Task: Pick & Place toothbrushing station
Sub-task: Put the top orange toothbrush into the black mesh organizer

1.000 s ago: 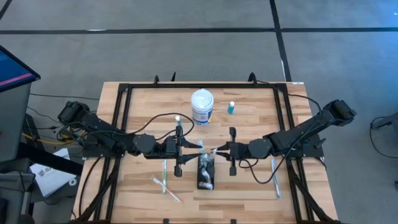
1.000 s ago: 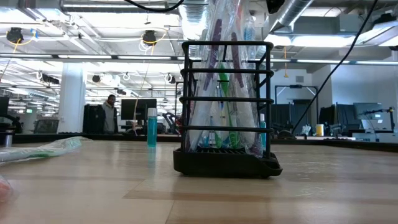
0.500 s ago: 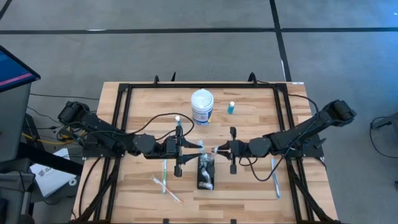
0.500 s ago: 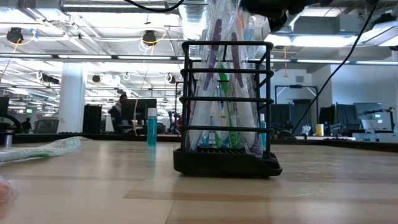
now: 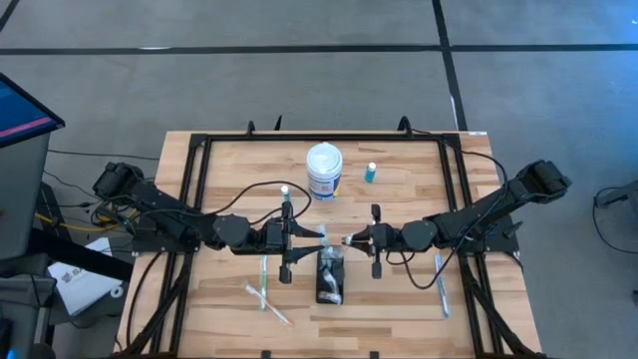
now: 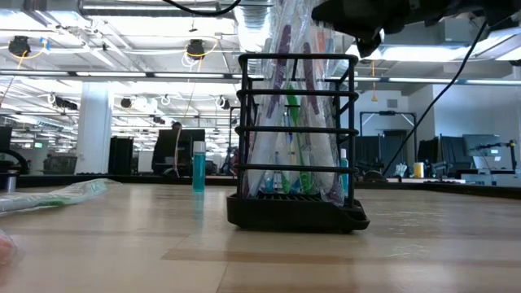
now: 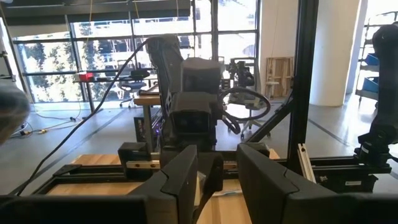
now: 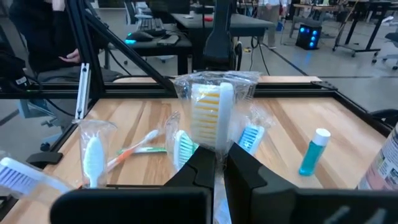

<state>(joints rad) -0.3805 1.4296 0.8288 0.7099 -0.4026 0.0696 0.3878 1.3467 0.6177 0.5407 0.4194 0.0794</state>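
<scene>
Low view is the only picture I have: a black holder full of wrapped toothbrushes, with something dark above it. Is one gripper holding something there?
Observer: Yes. The right gripper is shut on a wrapped toothbrush with yellow bristles.
Operator: And where is the left gripper?
Observer: The left gripper faces the right one, near the far end of the holder. Its fingers are open and hold nothing.
Operator: Does anything stand farther back on the table that I cannot see?
Observer: A white round tub with a blue label stands upright beyond the holder.
</scene>
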